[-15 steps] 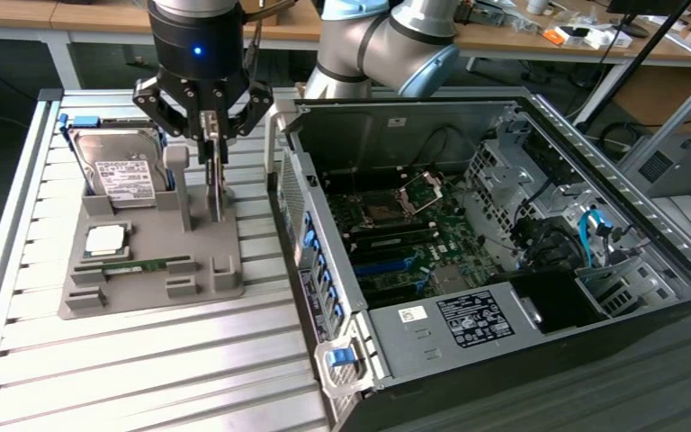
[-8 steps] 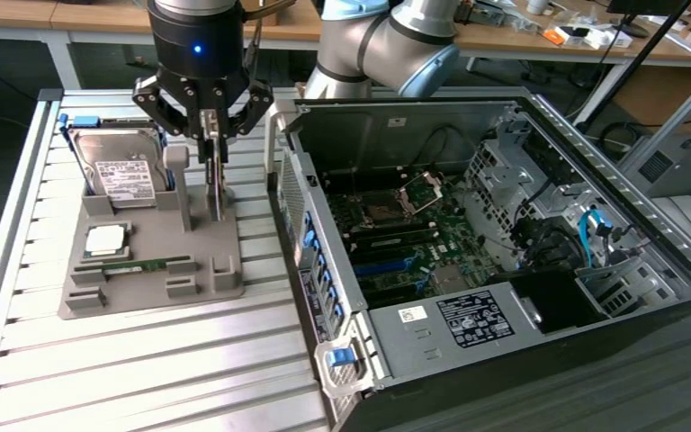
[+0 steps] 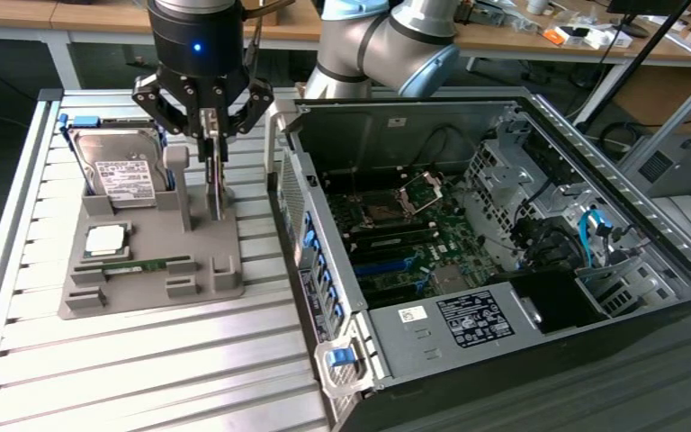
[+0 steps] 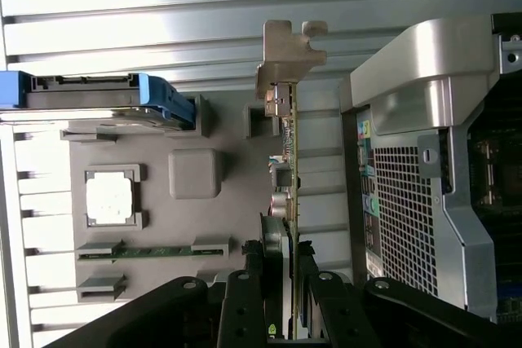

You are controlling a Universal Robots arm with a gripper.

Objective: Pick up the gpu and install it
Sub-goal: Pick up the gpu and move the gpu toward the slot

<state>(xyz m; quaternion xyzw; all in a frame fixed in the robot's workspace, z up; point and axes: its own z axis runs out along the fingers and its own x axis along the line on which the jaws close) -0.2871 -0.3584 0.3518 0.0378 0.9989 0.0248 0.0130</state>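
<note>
The gpu is a thin card held on edge above the grey fixture, next to the open computer case. In the wrist view the gpu shows edge-on, with its silver end bracket at the far end. My gripper hangs straight above the card, and its black fingers press against both faces of the board. The gripper is shut on the gpu. The card's lower edge is up clear of the fixture's slot.
The fixture holds a hard drive in a blue frame, a square processor and a narrow memory stick. The case's wall stands close beside the card. A slatted metal table carries everything.
</note>
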